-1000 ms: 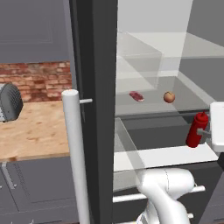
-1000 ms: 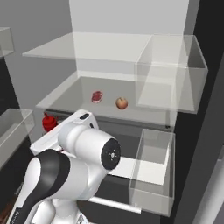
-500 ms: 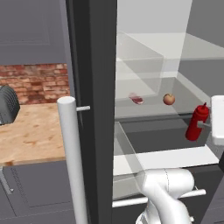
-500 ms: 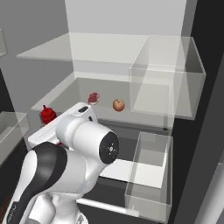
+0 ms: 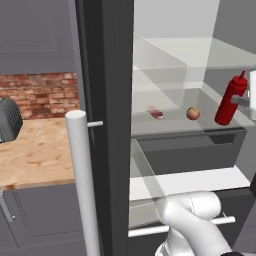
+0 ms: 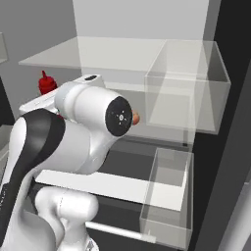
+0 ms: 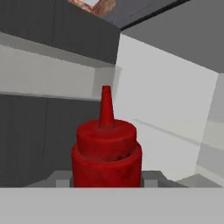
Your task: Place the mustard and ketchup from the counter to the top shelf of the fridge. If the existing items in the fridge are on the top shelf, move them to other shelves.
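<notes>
Carrying the ketchup (image 5: 230,99) into the fridge (image 5: 107,75), I have my gripper (image 7: 107,183) clenched around the upper body of the bottle, which stands upright with its nozzle pointing up. Relative to the apple (image 5: 193,113), the ketchup hangs off to the right and nearer the open front, raised clear of the glass the apple rests on. The meat (image 5: 156,113) lies on that same glass, on the far side of the apple from the bottle. From the base views the apple's glass looks to me like a lower plate, with the top shelf (image 6: 98,54) well above the apple, so I judge the bottle must be lifted further. To do this well I would raise it straight up outside the shelf edge, keep it vertical, then move in above the apple's level and lower gently onto the top plate before I let go, keeping my grip firm until the base sits flat.
</notes>
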{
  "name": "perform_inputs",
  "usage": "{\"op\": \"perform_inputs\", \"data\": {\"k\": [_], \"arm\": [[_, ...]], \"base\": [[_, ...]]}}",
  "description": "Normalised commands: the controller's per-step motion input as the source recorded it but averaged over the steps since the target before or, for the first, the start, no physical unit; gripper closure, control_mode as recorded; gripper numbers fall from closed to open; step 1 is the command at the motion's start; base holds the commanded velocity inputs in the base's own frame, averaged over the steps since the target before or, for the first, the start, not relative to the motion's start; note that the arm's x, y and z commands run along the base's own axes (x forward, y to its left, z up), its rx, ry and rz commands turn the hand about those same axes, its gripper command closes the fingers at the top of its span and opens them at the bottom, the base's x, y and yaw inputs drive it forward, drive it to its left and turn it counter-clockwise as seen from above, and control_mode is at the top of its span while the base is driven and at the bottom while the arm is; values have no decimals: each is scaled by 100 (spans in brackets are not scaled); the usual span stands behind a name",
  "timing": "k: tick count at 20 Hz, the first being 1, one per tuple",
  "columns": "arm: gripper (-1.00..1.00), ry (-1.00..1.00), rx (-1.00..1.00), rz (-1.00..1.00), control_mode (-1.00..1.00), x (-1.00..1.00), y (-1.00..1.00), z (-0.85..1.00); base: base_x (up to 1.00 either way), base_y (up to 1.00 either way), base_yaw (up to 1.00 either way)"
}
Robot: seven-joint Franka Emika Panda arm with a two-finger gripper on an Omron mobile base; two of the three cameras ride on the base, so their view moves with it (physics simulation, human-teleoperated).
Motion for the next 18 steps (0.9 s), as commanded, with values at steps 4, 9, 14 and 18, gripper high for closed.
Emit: {"op": "perform_inputs", "data": {"k": [4, 9, 14, 18], "arm": [[100, -3, -1, -1, -100, 58, 0, 100], [100, -18, -1, -14, -100, 65, -32, 66], [100, -1, 0, -18, -100, 94, -36, 3], [100, 11, 0, -1, -100, 100, -12, -17]], "base": [[0, 0, 0], [0, 0, 0], [0, 0, 0], [0, 0, 0]]}}
